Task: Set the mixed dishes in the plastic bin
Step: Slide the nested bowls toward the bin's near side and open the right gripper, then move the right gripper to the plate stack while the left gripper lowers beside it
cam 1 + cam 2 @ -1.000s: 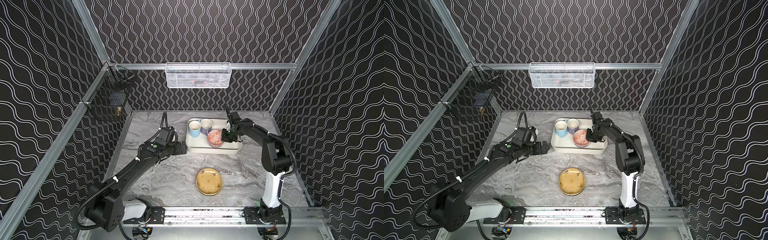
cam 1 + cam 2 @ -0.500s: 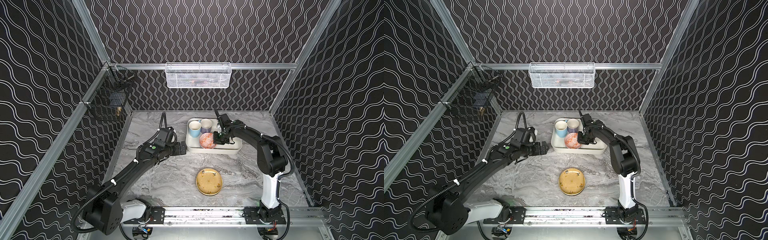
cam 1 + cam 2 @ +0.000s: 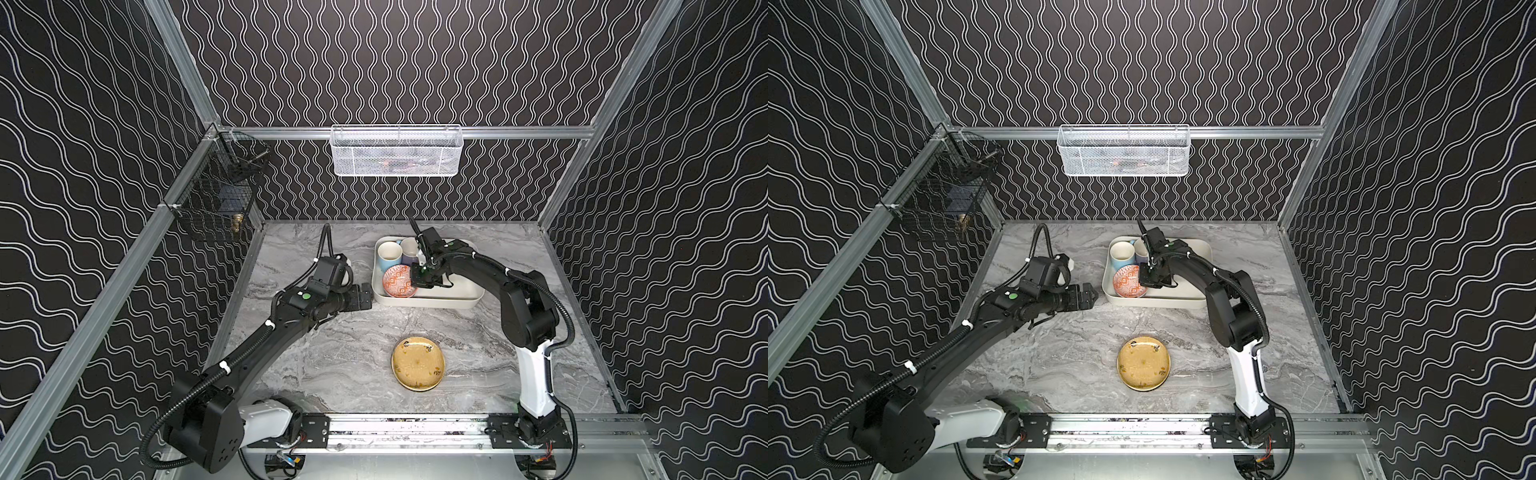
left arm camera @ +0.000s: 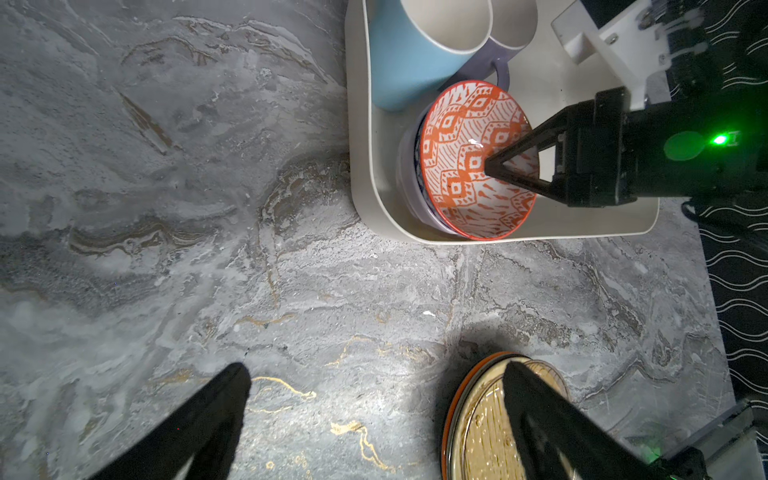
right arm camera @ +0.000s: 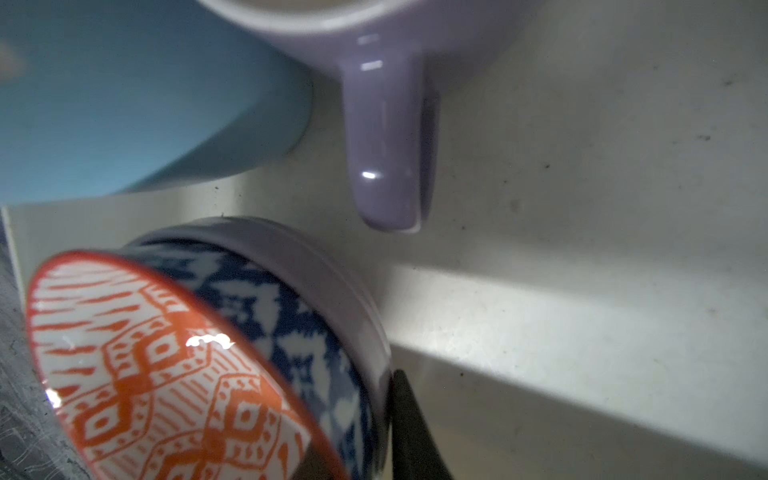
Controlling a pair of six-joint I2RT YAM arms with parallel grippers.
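**Five dishes in the bin, one plate stack left outside**

The plastic bin sits at the far middle of the surface. In its 10 o'clock corner stand the light-blue mug and, just to its right, the lilac mug. At its 8 o'clock corner the lilac bowl leans with the blue-patterned and orange-patterned bowls nested in it, not yet set flat. The mustard plate lies outside, at 6 o'clock from the bin. An orange rim under it suggests a second plate, so that stack is likely what is left.

The left gripper hovers at the bin's 9 o'clock, jaws spread wide and empty. The right gripper is pinched narrow on the tilted bowls' rim. One finger sits inside the orange-patterned bowl and the other against the lilac bowl's outer wall.
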